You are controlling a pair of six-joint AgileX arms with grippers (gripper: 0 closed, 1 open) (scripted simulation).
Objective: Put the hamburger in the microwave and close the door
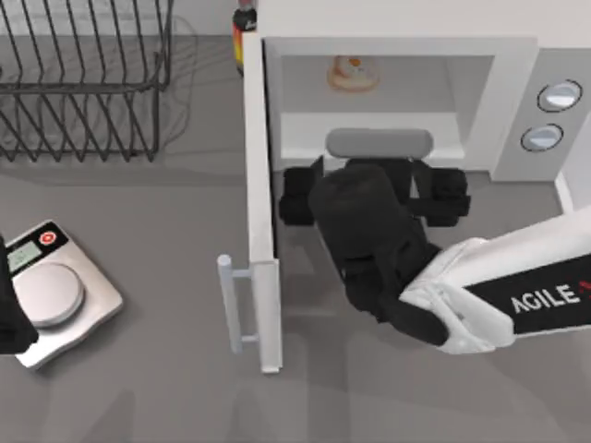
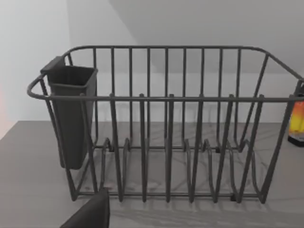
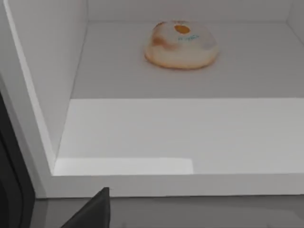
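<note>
The hamburger [image 1: 352, 73] is seen lying on the floor of the microwave [image 1: 480, 55] cavity, toward its back wall, free of any grip; in the right wrist view it [image 3: 181, 45] is shown as a tan bun with an orange spot, resting alone on the white floor. The door [image 1: 261, 212] is swung fully open, standing edge-on at the left of the opening, with its bar handle [image 1: 228, 305] on the outer side.

The right gripper [image 1: 374, 189] is held just in front of the cavity mouth, above the worktop [image 1: 148, 388], with its jaws spread wide apart and nothing between them (the dark fingers reach out to either side).

The left arm [image 1: 11, 318] is parked at the left edge, beside a kitchen scale [image 1: 55, 291]; whether its jaws are apart cannot be told. A wire dish rack [image 2: 166, 123] is faced by its wrist camera, and a bottle [image 1: 243, 32] stands behind the door.
</note>
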